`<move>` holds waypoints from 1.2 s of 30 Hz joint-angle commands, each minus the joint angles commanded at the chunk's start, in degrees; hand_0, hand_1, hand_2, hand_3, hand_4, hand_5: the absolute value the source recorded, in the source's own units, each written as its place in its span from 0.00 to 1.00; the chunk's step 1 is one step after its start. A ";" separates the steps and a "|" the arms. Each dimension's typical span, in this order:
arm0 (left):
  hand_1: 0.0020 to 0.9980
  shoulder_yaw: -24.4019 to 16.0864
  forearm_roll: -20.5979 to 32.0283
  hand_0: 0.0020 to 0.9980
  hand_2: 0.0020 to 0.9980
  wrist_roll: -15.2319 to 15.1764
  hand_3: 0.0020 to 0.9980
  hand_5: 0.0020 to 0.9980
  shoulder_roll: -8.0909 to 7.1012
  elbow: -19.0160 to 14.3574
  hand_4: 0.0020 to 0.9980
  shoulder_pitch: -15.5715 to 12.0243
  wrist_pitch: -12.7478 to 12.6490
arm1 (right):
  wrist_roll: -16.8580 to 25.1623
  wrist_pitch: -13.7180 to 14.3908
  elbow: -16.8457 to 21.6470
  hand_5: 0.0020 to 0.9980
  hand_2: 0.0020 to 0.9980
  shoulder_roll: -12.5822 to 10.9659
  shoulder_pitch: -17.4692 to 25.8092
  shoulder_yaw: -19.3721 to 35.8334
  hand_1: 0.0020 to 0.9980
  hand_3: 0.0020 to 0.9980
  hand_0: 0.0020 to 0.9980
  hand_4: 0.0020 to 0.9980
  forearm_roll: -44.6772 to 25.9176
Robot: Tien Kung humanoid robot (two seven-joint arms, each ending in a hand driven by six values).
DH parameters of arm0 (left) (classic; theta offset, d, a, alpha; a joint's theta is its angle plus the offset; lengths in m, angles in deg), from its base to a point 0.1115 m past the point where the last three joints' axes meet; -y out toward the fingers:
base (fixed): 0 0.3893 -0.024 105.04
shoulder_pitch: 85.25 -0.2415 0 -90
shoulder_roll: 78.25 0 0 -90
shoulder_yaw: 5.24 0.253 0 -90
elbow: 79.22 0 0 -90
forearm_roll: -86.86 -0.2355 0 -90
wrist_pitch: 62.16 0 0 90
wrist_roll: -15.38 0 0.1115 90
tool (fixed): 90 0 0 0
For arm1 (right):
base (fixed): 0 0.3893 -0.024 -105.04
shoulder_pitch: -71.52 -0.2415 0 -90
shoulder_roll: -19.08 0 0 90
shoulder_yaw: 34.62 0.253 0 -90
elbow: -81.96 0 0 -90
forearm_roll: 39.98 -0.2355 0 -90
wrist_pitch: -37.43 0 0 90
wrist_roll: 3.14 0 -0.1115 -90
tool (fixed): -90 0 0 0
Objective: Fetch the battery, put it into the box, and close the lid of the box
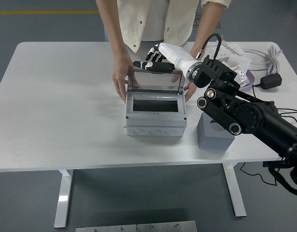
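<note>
The grey box (155, 120) stands mid-table with its clear lid (155, 79) upright and open. Its inside looks dark; I see no orange battery in it. My right hand (155, 60), white with black fingers, reaches in from the right and sits at the lid's top edge, fingers stretched out over it and holding nothing. A person at the far side has one hand (121, 81) on the box's left side and the other hand (189, 90) by its right side. My left arm is out of view.
A grey block (215, 131) with a round hole stands just right of the box, under my right arm. Cables (269, 52), a black adapter (271, 80) and papers lie at the table's far right.
</note>
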 joint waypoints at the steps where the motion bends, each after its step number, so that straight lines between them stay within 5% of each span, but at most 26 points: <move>1: 0.72 0.01 0.05 0.65 0.63 0.01 0.60 0.34 0.00 0.00 0.62 -0.02 0.00 | -0.46 -0.34 0.48 0.97 0.60 -0.09 0.28 -0.09 0.58 0.63 0.71 1.00 0.13; 22: 0.72 0.49 0.56 0.65 0.63 0.04 0.60 0.34 0.12 0.00 0.62 -0.25 -0.09 | -8.26 -8.66 13.71 0.97 0.60 -3.92 3.38 -0.98 0.56 0.64 0.69 1.00 4.71; 36: 0.72 1.07 1.09 0.65 0.63 -0.09 0.60 0.34 0.18 0.00 0.62 -0.40 -0.16 | -12.03 -14.57 18.08 0.98 0.60 -4.78 3.92 -1.47 0.56 0.65 0.68 1.00 5.51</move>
